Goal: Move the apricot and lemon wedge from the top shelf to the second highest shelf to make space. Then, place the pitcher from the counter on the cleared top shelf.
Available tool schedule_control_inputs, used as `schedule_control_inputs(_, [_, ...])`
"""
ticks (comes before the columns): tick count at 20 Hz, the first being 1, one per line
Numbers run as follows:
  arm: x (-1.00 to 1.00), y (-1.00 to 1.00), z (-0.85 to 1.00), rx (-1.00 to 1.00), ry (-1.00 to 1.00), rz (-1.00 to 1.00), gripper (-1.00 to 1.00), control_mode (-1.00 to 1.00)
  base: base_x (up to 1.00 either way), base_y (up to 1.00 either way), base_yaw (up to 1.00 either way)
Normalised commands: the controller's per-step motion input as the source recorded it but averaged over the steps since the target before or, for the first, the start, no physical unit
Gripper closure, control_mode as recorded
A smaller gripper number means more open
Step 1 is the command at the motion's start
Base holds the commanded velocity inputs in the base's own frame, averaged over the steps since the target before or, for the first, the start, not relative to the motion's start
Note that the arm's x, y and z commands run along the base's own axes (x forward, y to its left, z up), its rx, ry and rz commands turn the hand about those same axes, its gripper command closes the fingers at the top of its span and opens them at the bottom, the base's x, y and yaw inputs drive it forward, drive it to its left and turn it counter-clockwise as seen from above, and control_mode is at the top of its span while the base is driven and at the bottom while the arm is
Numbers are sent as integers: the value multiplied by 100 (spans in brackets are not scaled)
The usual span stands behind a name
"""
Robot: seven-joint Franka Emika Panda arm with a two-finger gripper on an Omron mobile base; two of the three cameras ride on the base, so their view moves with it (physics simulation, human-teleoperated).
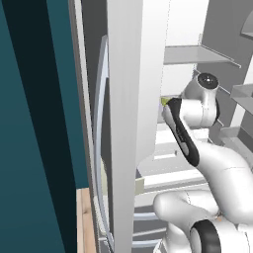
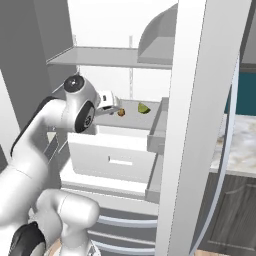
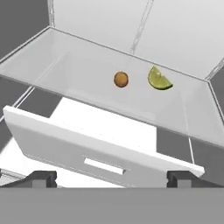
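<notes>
The glass shelf (image 3: 52,74) crosses the upper half of the hand view, the white drawer (image 3: 100,153) below it. The gripper (image 2: 114,107) hangs before the shelf, jaws spread and empty. At upper centre the lemon wedge (image 3: 158,80) and apricot (image 3: 121,79) rest near each other — the pitcher step seemingly not begun.

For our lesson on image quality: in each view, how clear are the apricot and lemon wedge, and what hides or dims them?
Hand view: apricot and lemon wedge sharp, evenly lit on the shelf, no glare. Right base view: both small but unblocked. Left base view: only a sliver of the wedge past the door edge.
</notes>
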Motion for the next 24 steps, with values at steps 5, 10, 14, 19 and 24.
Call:
schedule_control_inputs(5, [-78, 16, -48, 14, -1, 0, -100, -100, 0, 0, 0])
schedule_control_inputs(10, [-59, 25, -5, 2, -2, -2, -100, -100, 0, 0, 0])
schedule_control_inputs(14, [-29, 1, 0, 0, 2, -11, -100, -100, 0, 0, 0])
schedule_control_inputs(19, [-2, 0, 0, 0, 0, -5, -100, -100, 0, 0, 0])
schedule_control_inputs(24, [0, 0, 0, 0, 0, 0, -100, -100, 0, 0, 0])
